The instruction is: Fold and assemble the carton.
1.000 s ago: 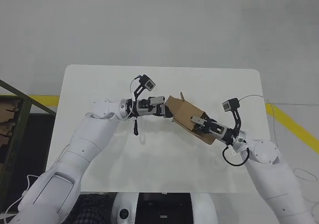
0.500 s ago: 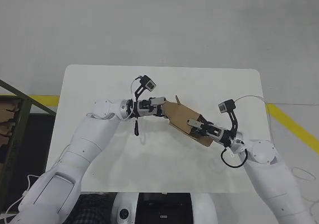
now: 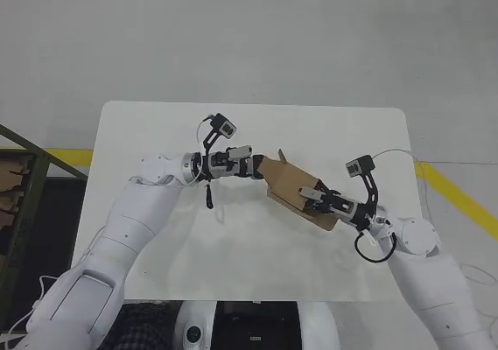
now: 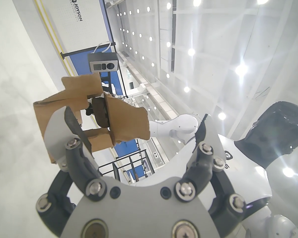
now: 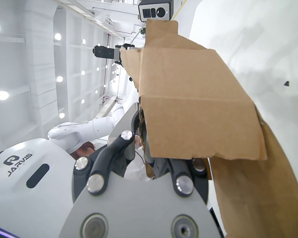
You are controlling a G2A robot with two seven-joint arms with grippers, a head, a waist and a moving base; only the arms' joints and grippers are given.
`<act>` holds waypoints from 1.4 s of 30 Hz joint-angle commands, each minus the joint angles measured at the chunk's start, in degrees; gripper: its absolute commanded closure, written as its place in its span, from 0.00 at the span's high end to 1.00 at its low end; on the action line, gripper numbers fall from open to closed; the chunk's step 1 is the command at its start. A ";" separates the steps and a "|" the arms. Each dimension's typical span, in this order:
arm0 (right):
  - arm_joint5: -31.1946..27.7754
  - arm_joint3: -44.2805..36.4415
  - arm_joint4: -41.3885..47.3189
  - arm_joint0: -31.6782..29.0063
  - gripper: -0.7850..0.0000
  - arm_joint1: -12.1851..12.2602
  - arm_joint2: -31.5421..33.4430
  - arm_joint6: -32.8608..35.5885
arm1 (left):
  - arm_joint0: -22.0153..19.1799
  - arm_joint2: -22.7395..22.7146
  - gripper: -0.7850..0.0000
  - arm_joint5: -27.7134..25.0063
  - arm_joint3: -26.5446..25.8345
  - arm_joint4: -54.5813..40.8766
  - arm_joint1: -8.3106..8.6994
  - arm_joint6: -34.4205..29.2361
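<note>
- The carton is held up above the white surface [image 3: 143, 140], around its middle.
- The carton [image 3: 294, 185] is brown corrugated board, only partly folded. It lies slantwise between the two arms. In the left wrist view the carton [image 4: 64, 105] has several loose flaps standing at different angles on the end facing that arm. In the right wrist view the carton [image 5: 193, 95] shows a broad creased panel with a ragged free edge. Its underside does not rest on the surface.
- The right end effector [image 3: 312, 194] is at the carton's end nearer the right arm, over its top panel. In the right wrist view the right end effector [image 5: 141, 125] has its fingers closed onto an edge of the board. One finger [image 5: 129, 125] lies bare beside the carton wall, and the other is hidden under the panel.
- The left end effector [image 3: 254, 168] is at the carton's opposite end, just beside the upright flaps. In the left wrist view the left end effector [image 4: 136, 115] is spread wide and grips nothing. One finger [image 4: 72, 122] overlaps the carton's near flap, though contact cannot be told.
- A small dark speck [image 5: 286, 83] lies on the surface near the carton, apart from it.
</note>
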 commanded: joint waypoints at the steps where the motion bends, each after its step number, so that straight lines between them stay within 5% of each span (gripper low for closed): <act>1: 0.15 0.03 0.86 -0.11 0.00 0.12 0.03 2.10 | -0.06 -0.58 1.00 -0.51 0.20 -0.22 0.10 0.52; 18: 0.91 0.46 3.25 1.05 0.00 0.00 -3.94 9.57 | -1.27 0.65 1.00 -1.08 2.13 -1.13 -0.70 1.09; 42: 1.07 5.06 4.83 3.72 0.00 -0.13 -2.69 4.44 | -0.01 1.01 1.00 2.36 0.93 -3.16 -1.17 -2.35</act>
